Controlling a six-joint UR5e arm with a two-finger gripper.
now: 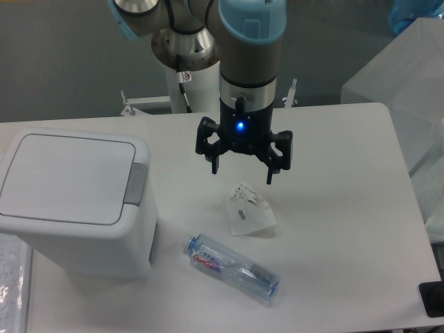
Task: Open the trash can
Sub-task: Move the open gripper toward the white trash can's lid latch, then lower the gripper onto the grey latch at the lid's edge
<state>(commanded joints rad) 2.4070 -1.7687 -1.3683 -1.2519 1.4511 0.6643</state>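
Observation:
The trash can [73, 201] is a big boxy white bin at the left of the table. Its flat white lid [66, 177] lies closed, with a grey push-button strip [136, 184] along its right edge. My gripper [241, 170] hangs above the table's middle, well right of the can, pointing down. Its two black fingers are spread wide apart and hold nothing. A blue light glows on its body.
A crumpled clear plastic wrapper [248, 209] lies just below the gripper. A clear plastic bottle [231, 268] rests on its side nearer the front edge. Translucent boxes [409, 83] stand off the table's right side.

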